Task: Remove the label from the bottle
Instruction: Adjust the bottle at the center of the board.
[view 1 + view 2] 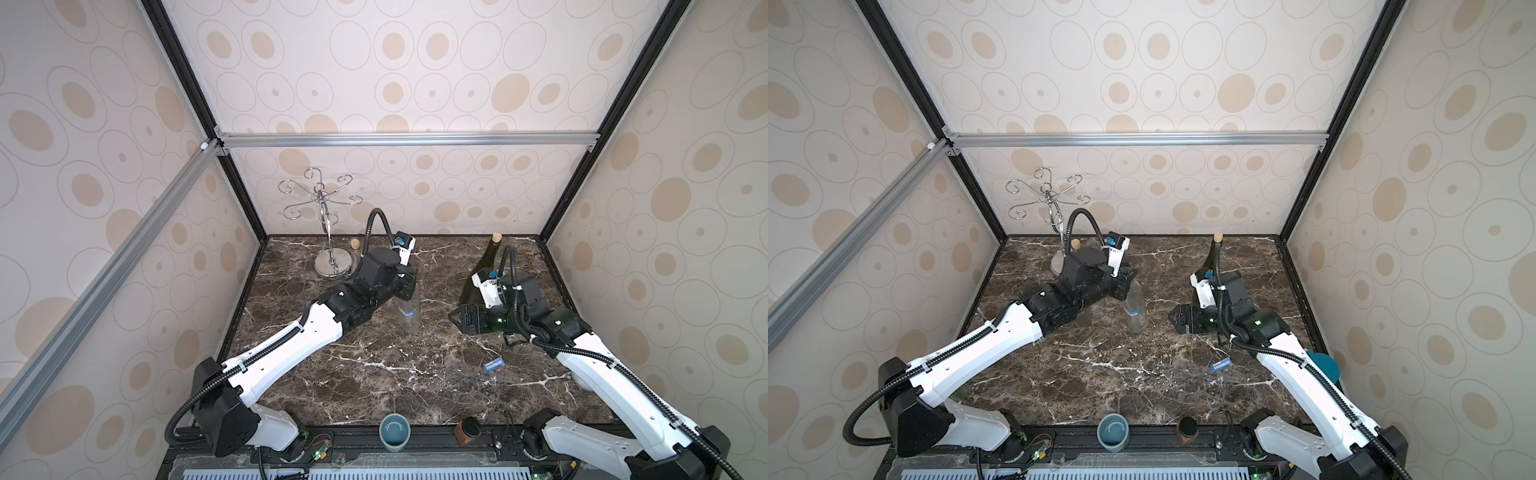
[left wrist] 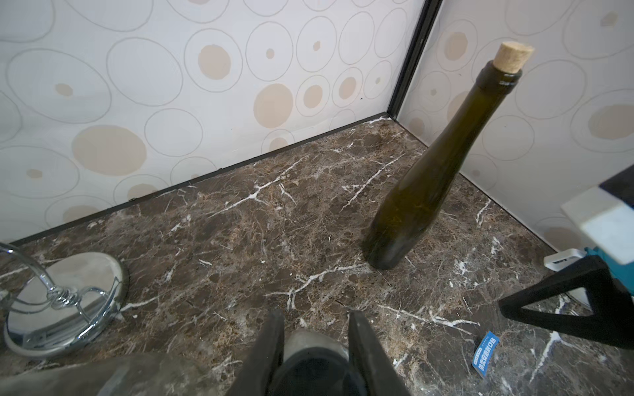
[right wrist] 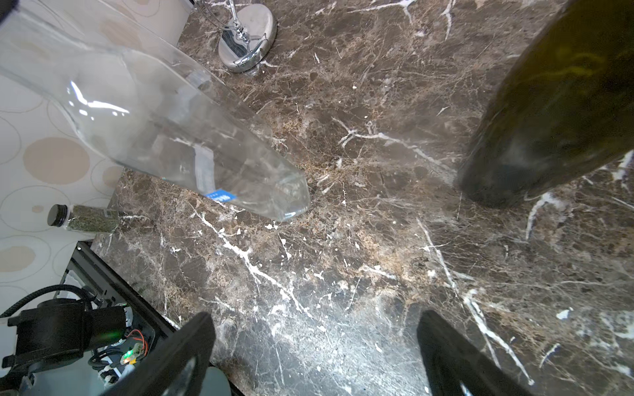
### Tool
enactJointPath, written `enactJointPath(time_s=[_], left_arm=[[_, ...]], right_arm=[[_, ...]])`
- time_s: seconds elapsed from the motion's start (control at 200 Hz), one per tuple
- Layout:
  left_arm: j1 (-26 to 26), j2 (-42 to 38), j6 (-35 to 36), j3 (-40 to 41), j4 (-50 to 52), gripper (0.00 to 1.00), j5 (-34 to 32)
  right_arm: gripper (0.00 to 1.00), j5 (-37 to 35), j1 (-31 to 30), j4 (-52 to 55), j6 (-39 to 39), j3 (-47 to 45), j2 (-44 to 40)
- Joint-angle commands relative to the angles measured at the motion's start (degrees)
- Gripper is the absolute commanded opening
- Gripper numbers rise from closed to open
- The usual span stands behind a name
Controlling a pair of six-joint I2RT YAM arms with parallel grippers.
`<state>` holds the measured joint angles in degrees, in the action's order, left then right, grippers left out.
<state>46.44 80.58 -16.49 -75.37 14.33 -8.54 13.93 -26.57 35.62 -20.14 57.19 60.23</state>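
Observation:
A clear bottle [image 1: 409,316] [image 1: 1136,311] [image 3: 164,137] stands with its base on the marble table [image 1: 374,374]. My left gripper [image 1: 406,291] [image 2: 315,315] is shut on its top, and the dark cap shows between the fingers in the left wrist view. A short blue strip of label [image 3: 221,196] still clings low on the bottle. A loose blue label [image 1: 493,365] [image 1: 1222,365] [image 2: 486,353] lies flat on the table to the right. My right gripper [image 1: 457,318] [image 3: 315,319] hangs open and empty well above the table, between the bottle and the loose label.
A dark green corked wine bottle [image 1: 482,270] [image 2: 422,192] stands right behind my right wrist. A chrome glass rack [image 1: 332,266] stands at the back left. A grey-blue cup [image 1: 395,430] and a small brown pot [image 1: 467,430] sit at the front edge. A spice jar [image 3: 85,221] stands by the left wall.

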Motion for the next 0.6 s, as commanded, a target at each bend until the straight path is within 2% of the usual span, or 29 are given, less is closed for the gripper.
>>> enactJointPath(time_s=[0.0,0.16,0.595], left_arm=[[2.54,-1.14,-6.36,-1.64,-2.71,0.07,-9.25],[6.39,0.93,-7.35,-1.76,-1.84,0.07,-16.61],[8.18,2.98,-8.30,3.60,-6.49,0.07,-16.31]], right_arm=[[0.95,0.83,-0.42,-1.10,-0.32,0.20,0.25],[0.95,0.91,-0.45,-1.56,-0.34,-0.28,0.16],[0.95,0.92,-0.73,-2.03,-0.91,-1.55,0.54]])
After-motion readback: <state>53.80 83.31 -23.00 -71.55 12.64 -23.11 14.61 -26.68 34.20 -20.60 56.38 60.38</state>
